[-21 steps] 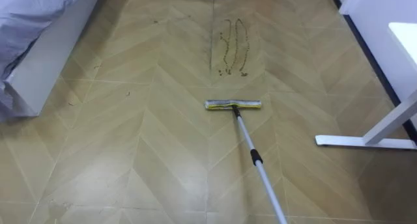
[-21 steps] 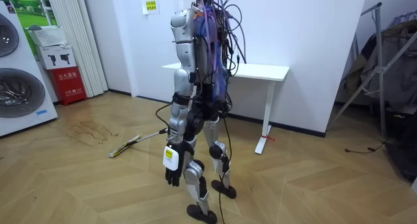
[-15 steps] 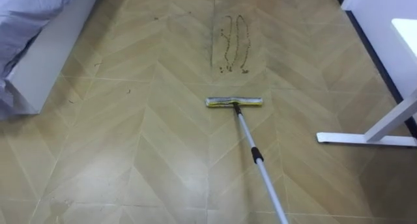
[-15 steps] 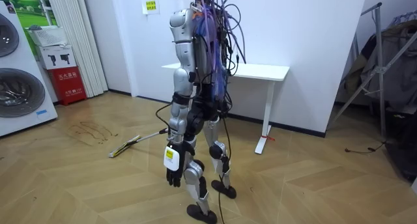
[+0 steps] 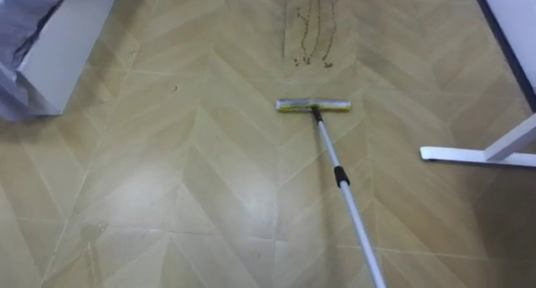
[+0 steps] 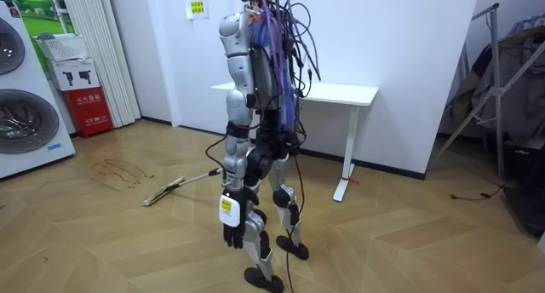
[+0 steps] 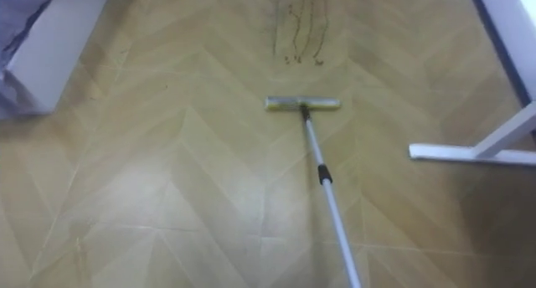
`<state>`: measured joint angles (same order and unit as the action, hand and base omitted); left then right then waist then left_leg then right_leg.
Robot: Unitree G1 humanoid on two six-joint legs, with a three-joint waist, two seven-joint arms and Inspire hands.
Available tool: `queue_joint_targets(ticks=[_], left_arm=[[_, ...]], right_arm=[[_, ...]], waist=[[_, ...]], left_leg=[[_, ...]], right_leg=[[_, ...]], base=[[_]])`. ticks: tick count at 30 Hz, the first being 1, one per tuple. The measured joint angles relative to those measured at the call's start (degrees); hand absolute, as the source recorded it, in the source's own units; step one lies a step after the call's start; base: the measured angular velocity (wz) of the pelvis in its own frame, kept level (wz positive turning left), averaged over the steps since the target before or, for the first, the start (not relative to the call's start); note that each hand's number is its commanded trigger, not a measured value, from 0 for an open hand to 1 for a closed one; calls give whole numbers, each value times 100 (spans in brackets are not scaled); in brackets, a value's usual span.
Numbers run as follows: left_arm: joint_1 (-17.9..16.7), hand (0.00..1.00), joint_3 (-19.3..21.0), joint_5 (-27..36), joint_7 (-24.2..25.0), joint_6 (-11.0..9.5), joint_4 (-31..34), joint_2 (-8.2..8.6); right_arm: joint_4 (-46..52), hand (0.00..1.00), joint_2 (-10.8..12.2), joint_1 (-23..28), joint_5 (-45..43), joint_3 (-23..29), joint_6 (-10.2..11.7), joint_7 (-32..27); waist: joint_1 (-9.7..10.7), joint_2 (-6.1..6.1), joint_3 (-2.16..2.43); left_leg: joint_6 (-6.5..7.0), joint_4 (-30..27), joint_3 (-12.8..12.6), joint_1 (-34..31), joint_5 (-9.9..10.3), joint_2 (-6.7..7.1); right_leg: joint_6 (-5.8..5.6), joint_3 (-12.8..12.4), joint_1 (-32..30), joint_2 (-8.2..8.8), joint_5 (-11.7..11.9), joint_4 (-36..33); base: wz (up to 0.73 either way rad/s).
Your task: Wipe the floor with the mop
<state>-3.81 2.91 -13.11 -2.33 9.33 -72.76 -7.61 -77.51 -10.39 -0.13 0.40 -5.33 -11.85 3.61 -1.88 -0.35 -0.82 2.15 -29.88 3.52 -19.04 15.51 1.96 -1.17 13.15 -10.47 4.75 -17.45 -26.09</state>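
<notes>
Left eye view: a flat mop lies on the wood floor ahead of the robot. Its narrow head (image 5: 313, 105) sits flat on the boards at mid distance, slightly right of centre. Its pole (image 5: 353, 211) runs from the head toward the near right and out of the picture's bottom edge. A dark collar (image 5: 341, 177) rings the pole partway along.

The mop looks light, with a stiff, smooth metal pole that may slip in a loose grasp. The best hold is probably high on the pole, nearer than the collar, so the head stays flat when pushed. In the room view the pole's near end rises toward the robot's hip. I cannot tell whether the right hand grips it. The left hand (image 6: 232, 234) hangs at the robot's side, fingers loose and empty.

Just beyond the head, brown squiggles of dirt (image 5: 311, 24) mark the floor, with bare boards between the two. At far left stands a white bed (image 5: 63, 45) with a grey sheet (image 5: 18, 24). At right lies the white foot (image 5: 477, 155) of a desk (image 6: 341, 93), near enough to catch the pole on a wide rightward sweep. The room view also shows washers (image 6: 25, 114) by the far wall and a rack (image 6: 498, 63) behind the robot, both well apart from the mop.
</notes>
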Motion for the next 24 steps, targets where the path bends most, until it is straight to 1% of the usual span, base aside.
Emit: queue_joint_targets(ticks=[1, 2, 3, 4, 5, 6, 7, 8, 9, 10, 11, 12, 13, 14, 15, 16, 17, 18, 19, 20, 21, 22, 23, 24], left_arm=[[65, 0, 41, 8, -7, 31, -107, -4], [125, 0, 5, 48, -21, 75, -167, -10], [148, 0, -15, 117, -35, 103, -176, -17], [178, 0, -47, 178, -44, 116, -214, -38], [216, 0, -94, 241, -46, 122, -259, -62], [227, 0, -93, 247, -46, 139, -262, -70], [240, 0, -94, 266, -43, 150, -264, -79], [229, 0, -157, 456, -46, 168, -277, -114], [183, 0, -208, 560, -46, 178, -271, -135], [83, 0, -216, 720, -41, 229, -301, -159], [46, 0, -250, 868, -34, 245, -366, -189], [43, 0, -280, 909, -23, 250, -378, -209], [40, 0, -363, 946, 47, 226, -378, -269], [39, 0, -362, 991, 108, 196, -360, -303], [38, 0, -362, 989, 146, 171, -352, -314], [41, 0, -362, 964, 210, 135, -339, -318], [46, 0, -361, 966, 308, 119, -334, -324], [46, 0, -371, 967, 338, 121, -335, -326], [50, 0, -424, 973, 413, 147, -336, -326], [117, 0, -517, 977, 462, 172, -337, -326], [140, 0, -548, 971, 491, 171, -338, -322], [247, 0, -545, 972, 528, 178, -354, -305], [337, 0, -550, 982, 494, 195, -375, -286], [373, 0, -548, 995, 461, 187, -371, -269]], right_arm=[[-125, 100, -15, -37, 85, -9, -4, -8], [-205, 100, -20, -63, 193, -14, -25, -42], [-257, 100, -15, -89, 226, -12, -28, -55], [-298, 100, -11, -133, 265, -12, -57, -76], [-396, 100, -13, -242, 333, -8, -63, -103], [-473, 100, -19, -314, 378, 0, -58, -104], [-583, 100, -56, -402, 388, 67, -54, -98], [-724, 100, -83, -511, 396, 103, -71, -93], [-780, 100, -99, -577, 434, 97, -90, -89], [-803, 100, -152, -661, 496, 98, -96, -37], [-803, 100, -248, -810, 583, 100, -110, 91], [-793, 100, -293, -893, 609, 94, -114, 152], [-778, 100, -343, -1085, 633, 82, -131, 239], [-773, 100, -373, -1252, 710, 22, -142, 321], [-773, 100, -385, -1322, 790, -18, -142, 352], [-773, 100, -419, -1420, 999, -87, -135, 421], [-760, 100, -445, -1454, 1247, -198, -139, 484], [-749, 100, -453, -1441, 1352, -269, -137, 502], [-748, 100, -467, -1414, 1508, -342, -139, 533], [-725, 100, -470, -1313, 1525, -322, -128, 532], [-740, 100, -492, -1231, 1510, -258, -120, 533], [-770, 100, -611, -1140, 1503, -243, -122, 590], [-848, 100, -751, -980, 1492, -280, -124, 588], [-883, 100, -805, -872, 1494, -308, -124, 577]], waist=[[-21, 36, -6], [-19, 65, -1], [-26, 92, -19], [-54, 93, -16], [-76, 110, -15], [-97, 116, -3], [-149, 132, 4], [-193, 122, -13], [-248, 114, -17], [-379, 85, -15], [-458, 22, -24], [-476, -9, -27], [-527, -73, -46], [-553, -122, -68], [-586, -167, -62], [-626, -211, -61], [-635, -180, -60], [-634, -136, -64], [-631, -96, -65], [-595, -75, -36], [-567, -71, -20], [-499, -35, -20], [-453, 22, -24], [-418, 73, -14]], left_leg=[[-16, -301, 74, -209, 91, 45], [-30, -574, 161, -393, 165, 86], [-46, -700, 190, -478, 188, 98], [-90, -939, 202, -653, 237, 186], [-140, -1193, 212, -845, 274, 217], [-168, -1367, 212, -946, 288, 222], [-237, -1917, 80, -1265, 250, 140], [-381, -2800, -72, -1679, -7, 31], [-366, -3322, -153, -1919, -271, -25], [-343, -4242, -294, -2334, -925, -127], [-305, -5052, -412, -2736, -1303, -189], [-299, -5360, -474, -2936, -1317, -207], [-248, -5577, -596, -3218, -1216, -261], [-251, -5293, -719, -3298, -1051, -281], [-256, -4966, -791, -3269, -975, -267], [-277, -3992, -818, -3109, -875, -209], [-276, -2933, -824, -2872, -871, -212], [-275, -2469, -815, -2762, -871, -220], [-151, -1857, -808, -2630, -737, -216], [95, -1850, -853, -2640, -565, -99], [196, -1811, -871, -2619, -495, -29], [314, -1767, -857, -2599, -319, 154], [427, -1782, -858, -2575, -211, 375], [439, -1807, -860, -2557, -163, 437]], right_leg=[[21, 0, -243, 52, -182, -405], [70, -32, -459, 83, -367, -792], [103, -63, -560, 93, -458, -978], [174, -83, -777, 111, -646, -1288], [261, -135, -991, 113, -832, -1620], [327, -148, -1094, 129, -938, -1780], [408, -129, -1256, 166, -1092, -2101], [499, -97, -1330, 179, -1278, -2452], [564, -99, -1345, 193, -1378, -2637], [647, -122, -1330, 232, -1567, -2961], [694, -125, -1352, 320, -1722, -3231], [710, -141, -1377, 332, -1777, -3322], [690, -179, -1400, 340, -1839, -3390], [642, -237, -1408, 326, -1869, -3376], [608, -300, -1438, 308, -1886, -3374], [516, -398, -1454, 281, -1931, -3365], [481, -405, -1460, 233, -1959, -3342], [469, -402, -1458, 201, -1994, -3332], [446, -401, -1460, 210, -2081, -3318], [371, -381, -1414, 335, -2103, -3194], [272, -365, -1390, 397, -2056, -3111], [161, -481, -1454, 461, -1927, -3177], [106, -703, -1776, 554, -1525, -3762], [55, -823, -1925, 572, -1272, -4077]], base=[[32], [37], [38], [26], [24], [26], [23], [12], [-20], [-38], [-36], [-19], [-7], [-6], [-6], [-5], [0], [0], [0], [0], [15], [23], [29], [41]])
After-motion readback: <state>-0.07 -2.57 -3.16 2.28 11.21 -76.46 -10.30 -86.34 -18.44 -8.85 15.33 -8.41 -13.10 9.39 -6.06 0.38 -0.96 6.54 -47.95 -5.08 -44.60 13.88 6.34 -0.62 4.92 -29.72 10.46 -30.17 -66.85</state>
